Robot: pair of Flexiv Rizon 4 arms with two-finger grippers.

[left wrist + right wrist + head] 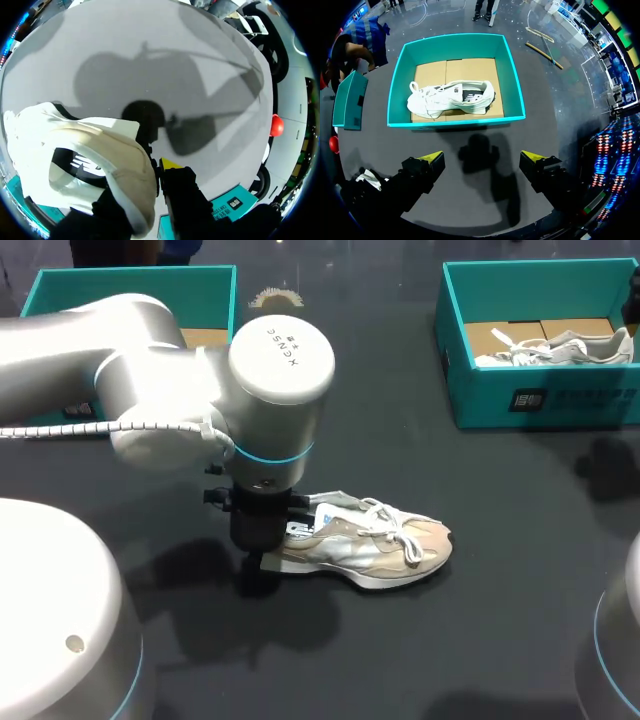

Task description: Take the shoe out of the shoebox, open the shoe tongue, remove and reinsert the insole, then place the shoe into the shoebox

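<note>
Left gripper [262, 562] at the heel of the shoe [370, 545] — closed on it. The shoe lies on the table [500, 640], long axis toward 3 o'clock. Right gripper [482, 156] — spread, empty — is the farther one, facing the shoebox [455, 121].

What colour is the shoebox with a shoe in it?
The shoebox is teal, best seen in the right wrist view.

The right gripper [481, 159] is hanging over the dark table [535, 135]; its two yellow-tipped fingers [431, 161] are standing wide apart, holding nothing; its shadow is lying between them. Straight ahead of the fingers a teal shoebox [455, 121] is sitting open; a white shoe [451, 99] is lying inside on the brown card bottom; another teal box [350, 102] is standing off past one finger.
</note>
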